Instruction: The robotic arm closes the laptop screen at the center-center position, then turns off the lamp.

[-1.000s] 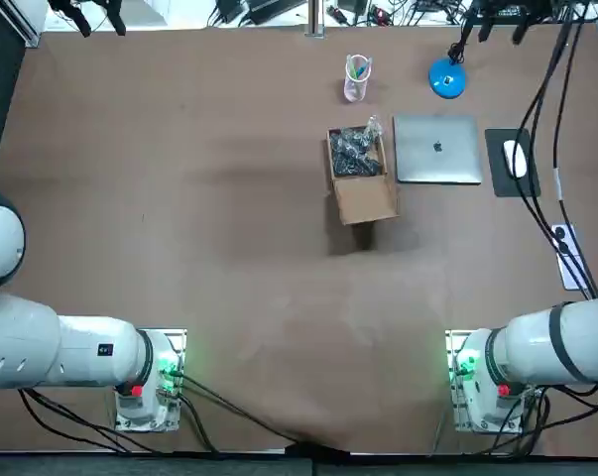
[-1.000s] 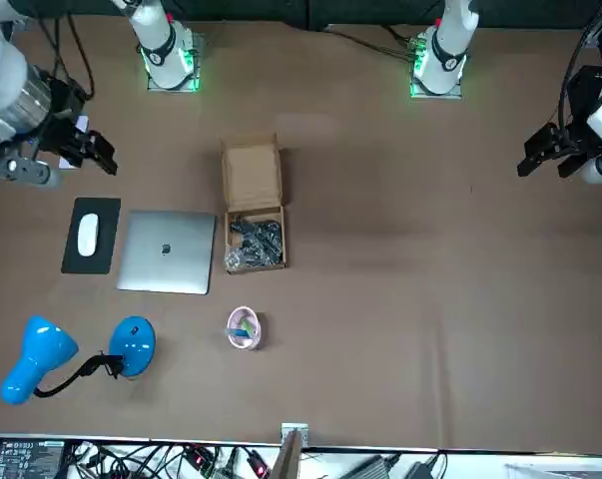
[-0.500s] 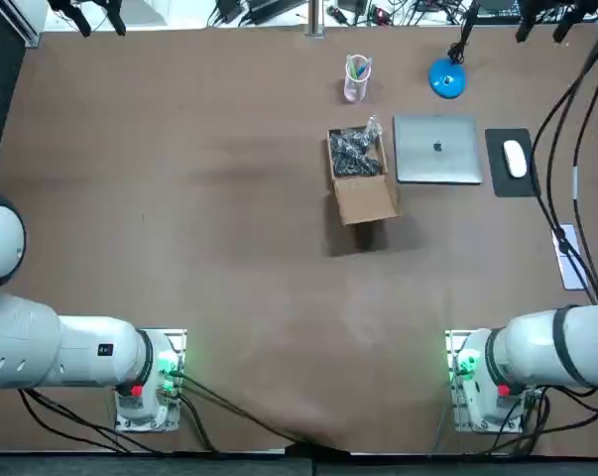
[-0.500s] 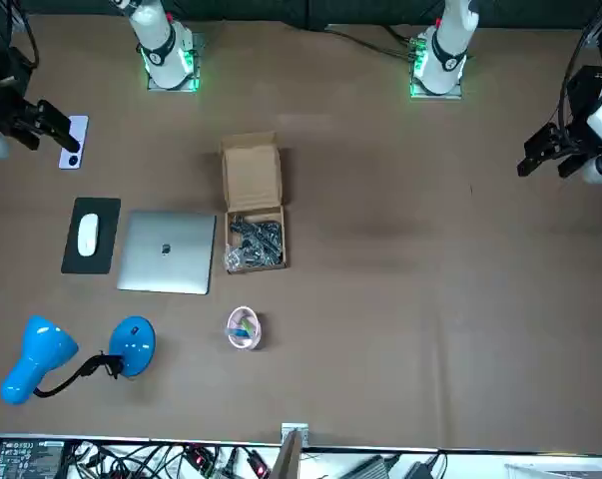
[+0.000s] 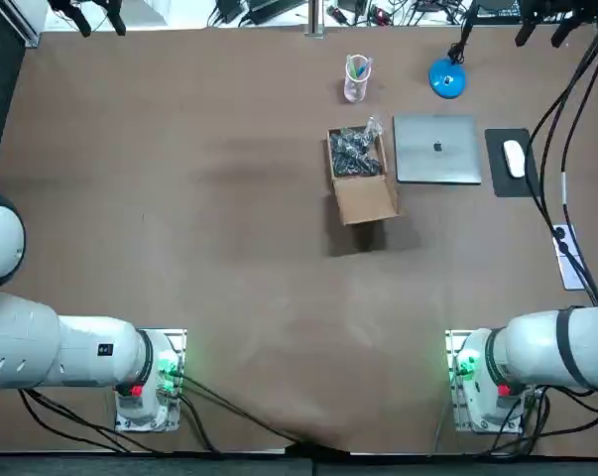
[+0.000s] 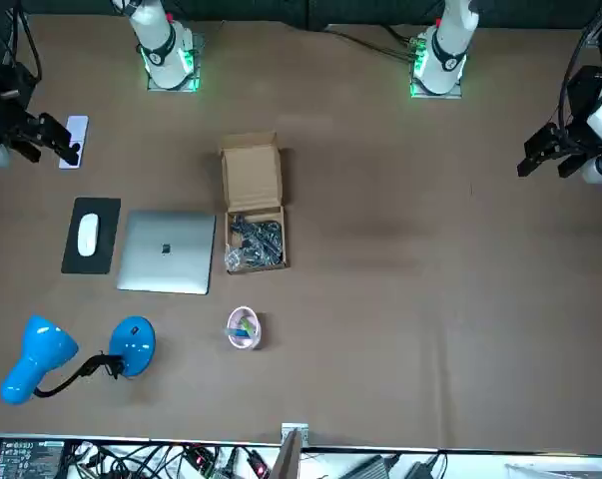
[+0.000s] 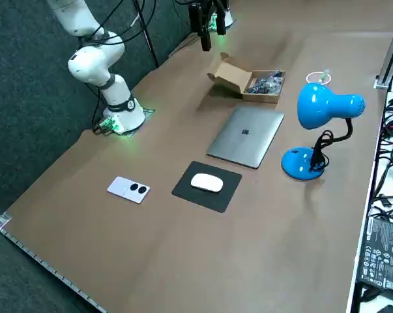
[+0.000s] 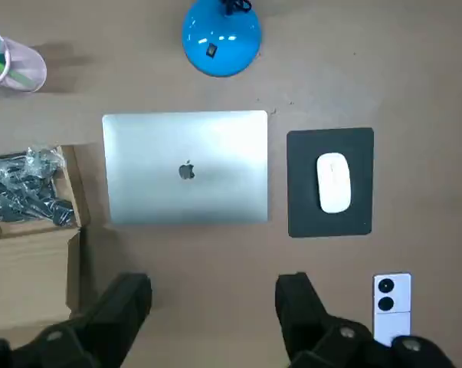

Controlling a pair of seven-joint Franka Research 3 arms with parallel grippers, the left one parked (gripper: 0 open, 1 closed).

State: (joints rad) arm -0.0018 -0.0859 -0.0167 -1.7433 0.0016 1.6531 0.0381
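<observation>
**A:** Where is the right gripper (image 8: 213,282), and how are its fingers set?

**B:** It is raised above the table (image 8: 422,84), pointing down. The fingers (image 8: 292,300) are spread wide with nothing between them, and they touch nothing.

**A:** The laptop?

**B:** The laptop (image 8: 186,169) is silver, with the lid down flat and the logo up. It lies on the table ahead of the fingertips, roughly in line with the gap between them, well below and apart from both.

**A:** The lamp?

**B:** The blue lamp (image 8: 221,31) has its round base past the laptop's far edge, counted from the fingers, and near that edge without touching. In the side view the shade sits on a bent black neck above the base. Lit or unlit, I cannot tell.

**A:** Anything else around?

**B:** A black mouse pad (image 8: 307,211) lies just beside the laptop, ahead of one finger, and a white mouse (image 8: 332,182) rests on it. A phone (image 8: 391,305) lies flat right alongside that same finger. On the other finger's side an open cardboard box (image 8: 31,264) sits close by the laptop, with dark bagged cables in its far half. A clear cup (image 8: 16,69) stands beyond the box, well apart from the fingers.
</observation>
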